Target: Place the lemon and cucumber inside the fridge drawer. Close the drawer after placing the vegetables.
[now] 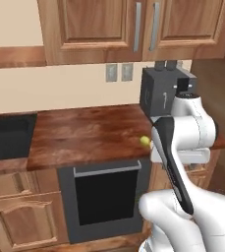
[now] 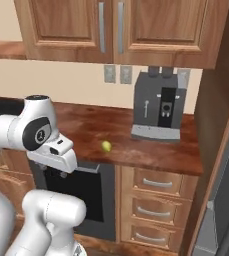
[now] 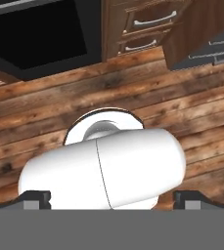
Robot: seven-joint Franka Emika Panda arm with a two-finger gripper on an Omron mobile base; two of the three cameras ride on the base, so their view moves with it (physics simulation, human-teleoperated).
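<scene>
While the arm hides part of the counter (image 1: 84,133) in the left base view, the lemon (image 1: 145,141) lies near its front edge, left of the coffee machine (image 2: 157,107). Hand view: gripper (image 3: 111,200) fingertips spread wide, pinching nothing, over wooden floor (image 3: 45,97).

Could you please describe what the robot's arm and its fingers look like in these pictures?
The arm is glossy white with rounded, tube-like links and dark grey joint sections; one dark band runs lengthwise down a link in the left base view. In the right base view, a round dark joint cap carries a small pale marking. No cables show. The fingers are small, dark and blocky.
</scene>
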